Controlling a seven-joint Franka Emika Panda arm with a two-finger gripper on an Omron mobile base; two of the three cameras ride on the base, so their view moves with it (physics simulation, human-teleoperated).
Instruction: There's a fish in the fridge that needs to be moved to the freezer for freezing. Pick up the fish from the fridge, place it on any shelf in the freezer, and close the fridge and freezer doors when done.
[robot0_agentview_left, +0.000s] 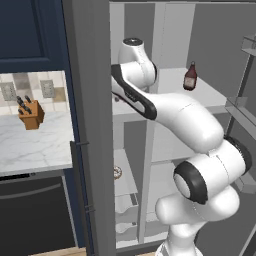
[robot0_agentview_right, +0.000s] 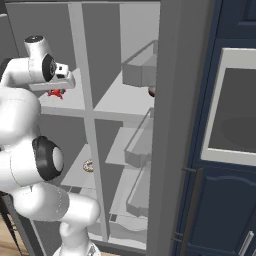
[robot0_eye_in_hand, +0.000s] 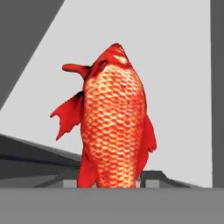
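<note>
Now end effector (robot0_eye_in_hand: 112, 183) clenched on fish (robot0_eye_in_hand: 114, 127), tail end between fingertips; fish long axis runs straight out along hand's line. Fish hangs just above freezer shelf (robot0_agentview_right: 70, 102), left of fridge divider; next move: lower, release.

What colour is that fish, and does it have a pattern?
The fish is red-orange with a pale scale pattern on its body; the hand view shows it best.
</note>
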